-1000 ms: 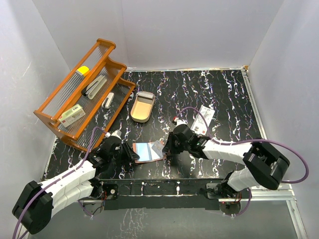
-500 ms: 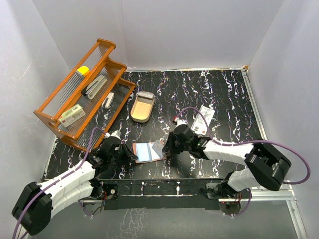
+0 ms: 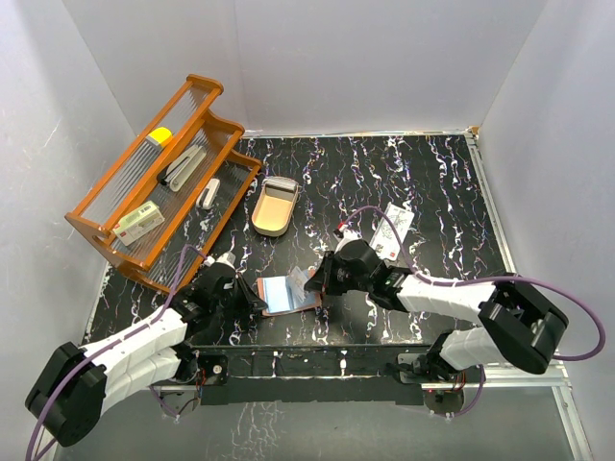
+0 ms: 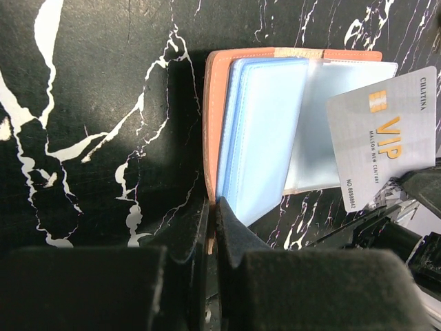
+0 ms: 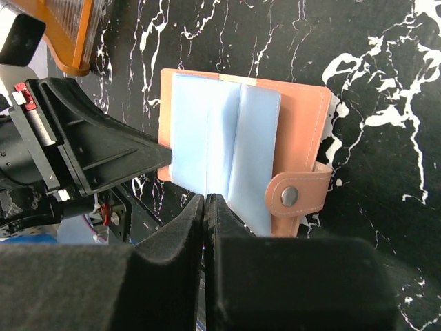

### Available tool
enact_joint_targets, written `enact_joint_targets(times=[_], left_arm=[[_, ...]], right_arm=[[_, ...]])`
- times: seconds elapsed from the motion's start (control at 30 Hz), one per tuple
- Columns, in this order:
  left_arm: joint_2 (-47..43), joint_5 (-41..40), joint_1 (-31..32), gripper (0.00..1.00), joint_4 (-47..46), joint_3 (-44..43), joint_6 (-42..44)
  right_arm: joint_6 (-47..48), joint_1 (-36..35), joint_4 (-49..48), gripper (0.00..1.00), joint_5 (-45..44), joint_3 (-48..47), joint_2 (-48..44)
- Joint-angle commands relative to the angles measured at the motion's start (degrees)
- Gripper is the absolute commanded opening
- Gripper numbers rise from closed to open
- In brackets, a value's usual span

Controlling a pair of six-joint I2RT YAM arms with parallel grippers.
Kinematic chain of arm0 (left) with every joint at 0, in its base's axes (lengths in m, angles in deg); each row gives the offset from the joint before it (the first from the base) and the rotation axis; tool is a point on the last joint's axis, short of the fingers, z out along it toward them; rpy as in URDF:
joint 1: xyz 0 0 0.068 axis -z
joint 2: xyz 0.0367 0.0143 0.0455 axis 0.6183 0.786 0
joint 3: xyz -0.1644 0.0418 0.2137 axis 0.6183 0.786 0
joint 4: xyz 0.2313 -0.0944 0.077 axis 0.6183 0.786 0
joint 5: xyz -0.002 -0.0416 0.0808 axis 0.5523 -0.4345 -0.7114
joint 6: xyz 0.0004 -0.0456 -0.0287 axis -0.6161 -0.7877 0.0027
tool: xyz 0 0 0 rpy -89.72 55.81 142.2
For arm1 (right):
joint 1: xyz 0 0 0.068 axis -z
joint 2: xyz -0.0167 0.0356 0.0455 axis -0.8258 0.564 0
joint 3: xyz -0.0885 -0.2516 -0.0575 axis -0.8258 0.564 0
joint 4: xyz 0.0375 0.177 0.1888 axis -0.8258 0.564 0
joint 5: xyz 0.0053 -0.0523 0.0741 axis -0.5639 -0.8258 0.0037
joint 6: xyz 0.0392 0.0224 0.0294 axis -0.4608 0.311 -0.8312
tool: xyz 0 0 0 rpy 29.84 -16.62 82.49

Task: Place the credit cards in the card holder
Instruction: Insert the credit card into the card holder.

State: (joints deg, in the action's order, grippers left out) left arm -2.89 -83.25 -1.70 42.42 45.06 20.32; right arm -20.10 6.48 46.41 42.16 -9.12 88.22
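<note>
While the card holder [image 3: 288,294] lies open on the black marbled table [image 3: 432,173], close to the near edge and between the two arms, the items stand as follows.

Card holder: reddish-brown leather, spread flat, clear pockets [image 4: 265,131] fanned up, strap tab [image 5: 293,195] lying out on the right-arm side. Whether any pocket already holds a card cannot be told.

Left gripper [image 4: 212,207]: jaws pressed together on the leather cover's edge at one corner. Judged purpose: to anchor the holder so it does not slide when a card is pushed in.

Right gripper [image 5: 205,200]: jaws pinching the VIP card [image 4: 386,145], silver-grey with orange lettering. The card is tilted, one edge overlapping the outermost clear pocket, and is not yet inserted. Judged purpose: the tilt lets a corner lead into the pocket mouth.

White card [image 3: 397,223]: flat on the table, well apart towards the right rear, untouched; it appears to await its turn.

Tan tray [image 3: 274,206] and orange rack [image 3: 154,187]: at the left rear, taking no part.

Stage, as judged: insertion of the held card is just beginning.
</note>
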Motion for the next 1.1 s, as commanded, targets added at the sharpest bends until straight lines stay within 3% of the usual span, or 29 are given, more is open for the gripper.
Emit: enact_joint_targets(times=[0.0,0.43,0.83,1.07], left_arm=[[0.0,0.7,-0.1,0.0,-0.1,1.0,1.0],[0.5,1.2,-0.1,0.0,-0.8,1.3,1.0],[2.3,2.0,-0.1,0.0,-1.9,1.1,1.7],[1.8,2.2,-0.1,0.0,-2.1,1.2,1.6]], right_arm=[[-1.2,-0.4,-6.1,0.0,0.6,0.5,1.6],[-1.4,-0.6,-9.2,0.0,0.3,2.1,5.8],[-3.2,-0.7,-13.6,0.08,2.8,2.3,10.8],[-4.9,-1.4,-16.9,0.06,4.3,2.1,14.5]])
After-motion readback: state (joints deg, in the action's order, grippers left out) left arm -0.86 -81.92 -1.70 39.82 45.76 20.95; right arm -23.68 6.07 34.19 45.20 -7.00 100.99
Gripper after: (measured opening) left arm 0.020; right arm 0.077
